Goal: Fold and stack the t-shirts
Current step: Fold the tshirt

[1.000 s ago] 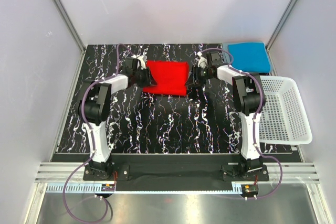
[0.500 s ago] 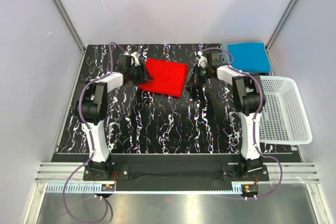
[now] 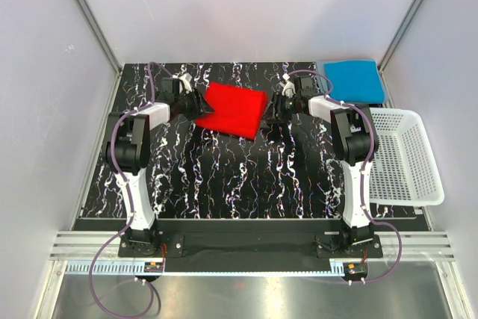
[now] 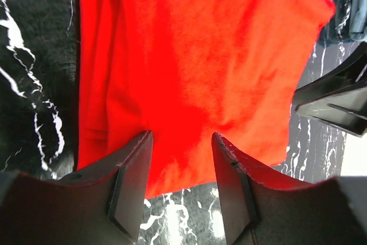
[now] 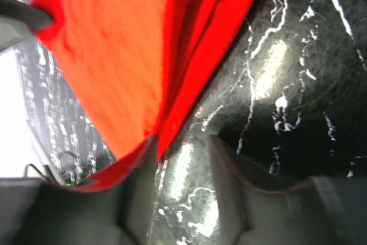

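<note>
A bright red t-shirt (image 3: 236, 109), folded into a rectangle, lies a little askew at the back middle of the black marbled table (image 3: 224, 177). My left gripper (image 3: 199, 104) stands open at the shirt's left edge. In the left wrist view its fingertips (image 4: 145, 139) straddle the near edge of the red cloth (image 4: 195, 67) without pinching it. At the shirt's right edge my right gripper (image 3: 275, 110) is open too, with bare tabletop between its fingers (image 5: 146, 147) and the red layers (image 5: 114, 55) just beside the left one. A folded bright blue t-shirt (image 3: 353, 80) lies at the back right corner.
A white mesh basket (image 3: 407, 156) stands on the table's right side. Grey walls and aluminium posts close in the back and sides. Both arms reach far back, the right one passing close by the basket's near-left rim.
The red shirt has turned slightly, its right end now nearer. My left gripper has drawn back and to the left and opened. The right gripper has stayed almost in place.
</note>
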Available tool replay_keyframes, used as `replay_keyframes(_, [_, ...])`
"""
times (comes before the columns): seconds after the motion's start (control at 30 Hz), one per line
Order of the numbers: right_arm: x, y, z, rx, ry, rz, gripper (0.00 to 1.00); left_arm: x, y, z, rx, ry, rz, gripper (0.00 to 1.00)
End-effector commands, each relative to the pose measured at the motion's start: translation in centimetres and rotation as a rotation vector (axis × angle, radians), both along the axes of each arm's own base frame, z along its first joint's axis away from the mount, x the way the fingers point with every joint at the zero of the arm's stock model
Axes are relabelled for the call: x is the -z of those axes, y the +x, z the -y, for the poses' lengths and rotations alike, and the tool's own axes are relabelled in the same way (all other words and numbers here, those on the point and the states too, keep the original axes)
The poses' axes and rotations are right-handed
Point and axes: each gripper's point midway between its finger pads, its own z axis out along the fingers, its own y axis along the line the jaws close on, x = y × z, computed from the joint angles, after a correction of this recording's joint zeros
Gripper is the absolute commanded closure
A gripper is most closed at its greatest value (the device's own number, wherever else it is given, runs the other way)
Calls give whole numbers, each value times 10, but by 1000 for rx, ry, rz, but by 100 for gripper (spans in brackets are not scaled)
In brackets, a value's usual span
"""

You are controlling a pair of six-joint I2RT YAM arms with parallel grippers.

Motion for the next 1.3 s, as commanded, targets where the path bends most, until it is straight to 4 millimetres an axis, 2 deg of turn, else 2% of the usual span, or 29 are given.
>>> replay_keyframes(0.0, [-28, 16, 0, 52, 3, 71, 48, -7, 10, 9, 24, -60, 31, 49])
replay_keyframes(0.1, [-31, 22, -3, 71, 18, 68, 43, -22, 9, 8, 22, -63, 50, 49])
replay_keyframes(0.27, [-33, 30, -11, 100, 25, 70, 37, -70, 11, 1, 10, -143, 88, 47])
replay_keyframes(0.33, [-28, 28, -20, 85, 29, 60, 35, -77, 16, -5, -8, -118, 101, 47])
replay_keyframes(0.43, [-24, 25, -34, 53, 26, 52, 37, -59, 19, -18, -44, -22, 52, 47])
replay_keyframes(0.53, [-17, 18, -43, 30, -7, 44, 42, -35, 11, -28, -69, 49, -11, 47])
replay_keyframes(0.67, [-5, 8, -38, 44, -51, 6, 50, -1, -5, -41, -85, 184, -95, 47])
replay_keyframes(0.73, [-4, 0, -35, 43, -80, -23, 52, 9, -8, -40, -67, 188, -112, 46])
replay_keyframes(0.87, [-12, -6, -35, 34, -73, -14, 52, 20, -18, -26, -23, 107, -110, 46])
replay_keyframes(0.9, [-11, -7, -35, 30, -70, -21, 54, 22, -19, -25, -22, 101, -112, 47])
replay_keyframes(0.97, [-9, -10, -35, 22, -70, -32, 59, 27, -22, -22, -15, 81, -128, 52])
replay_keyframes(1.0, [-7, -13, -36, 12, -67, -39, 66, 30, -24, -21, -12, 77, -138, 57])
replay_keyframes(1.03, [-3, -16, -35, 6, -68, -45, 70, 32, -25, -20, -11, 70, -149, 72])
replay_keyframes(1.1, [-3, -22, -34, 0, -71, -52, 79, 34, -29, -19, -11, 62, -171, 88])
replay_keyframes(1.13, [2, -27, -31, -6, -78, -59, 86, 36, -33, -17, -16, 63, -193, 95])
replay_keyframes(1.17, [-2, -28, -30, -5, -80, -48, 91, 42, -40, -19, -35, 82, -224, 97])
replay_keyframes(1.2, [-2, -30, -29, -8, -84, -45, 95, 39, -46, -17, -38, 90, -236, 98])
replay_keyframes(1.23, [1, -37, -26, -18, -98, -51, 100, 40, -59, -11, -27, 108, -272, 99])
replay_keyframes(1.27, [-4, -40, -24, -27, -102, -42, 100, 47, -73, -12, -40, 145, -305, 100])
